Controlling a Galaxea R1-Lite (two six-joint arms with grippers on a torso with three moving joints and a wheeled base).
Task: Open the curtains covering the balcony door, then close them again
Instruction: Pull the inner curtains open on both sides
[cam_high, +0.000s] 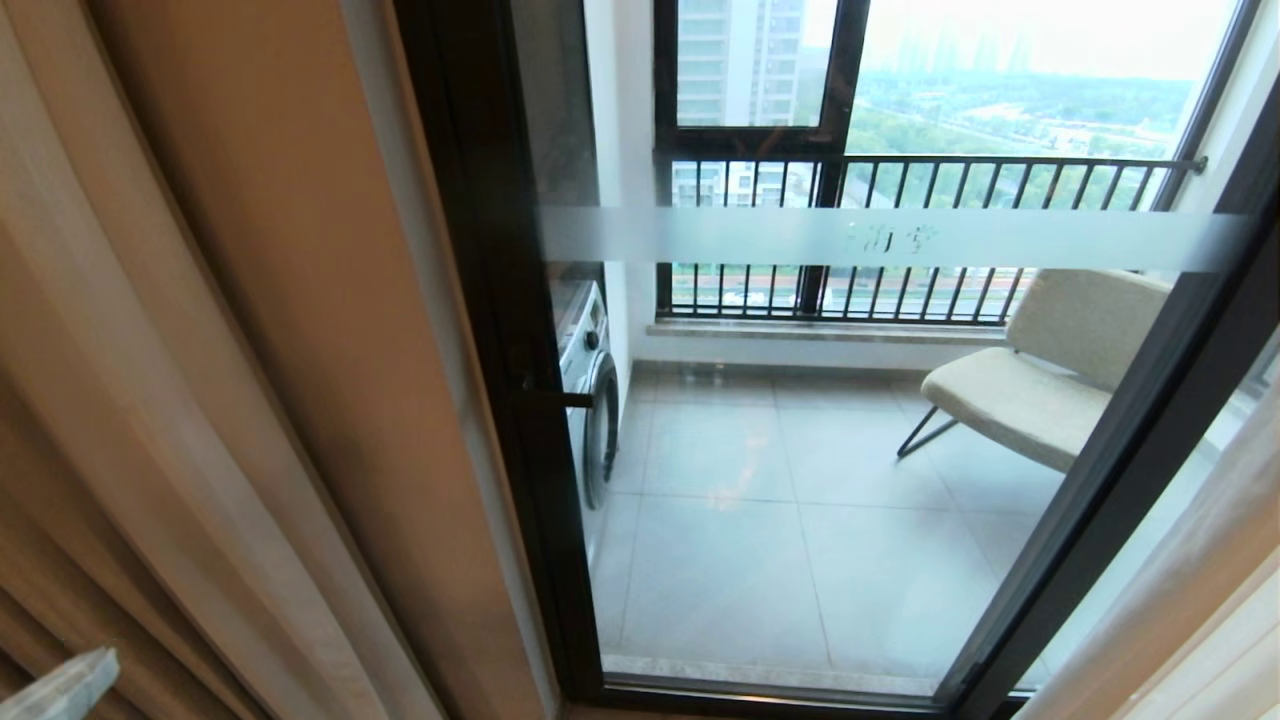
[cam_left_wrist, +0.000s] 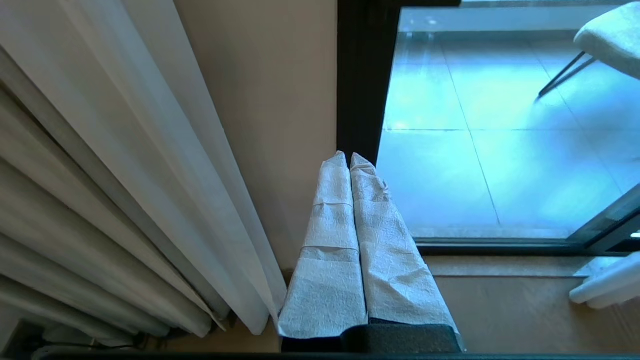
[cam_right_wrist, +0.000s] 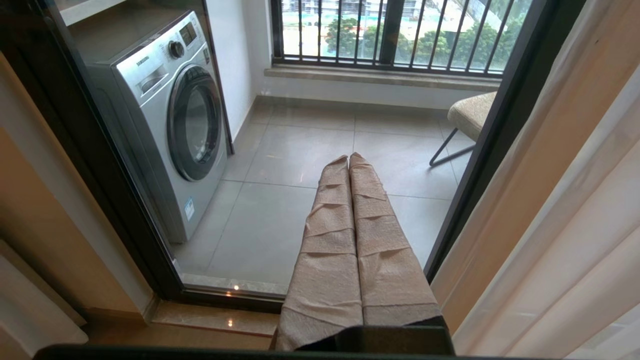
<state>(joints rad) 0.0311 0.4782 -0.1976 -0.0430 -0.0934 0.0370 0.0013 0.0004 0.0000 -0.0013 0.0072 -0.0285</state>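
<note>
Right now your curtains (cam_high: 170, 400) are drawn back to both sides, and the balcony door (cam_high: 800, 450) stands uncovered between them, so judging by that you have the closing half ahead of you. The left panel hangs against the wall beside the black frame (cam_high: 500, 350); a sheer right panel (cam_high: 1200, 580) shows at the far edge of the head view.

Your left gripper (cam_left_wrist: 348, 159) has its jaws pressed together on nothing, tips pointing toward the foot of the door frame, with the sheer folds (cam_left_wrist: 150, 175) just beside it but apart. Your right gripper (cam_right_wrist: 348, 160) is likewise closed and empty, aimed at the glass, with the washing machine (cam_right_wrist: 170, 115) and a chair (cam_right_wrist: 470, 115) behind it.

Watch for this: closed jaws can only push fabric, so a sweep may slide off the pleats. If you catch only the sheer layer, the heavy drape may stay behind. Reaching too far forward risks knocking the glass or frame.

Each panel's long axis runs vertically, top rail to floor, pleats running the same way. You would have to move them sideways, across the door.
</note>
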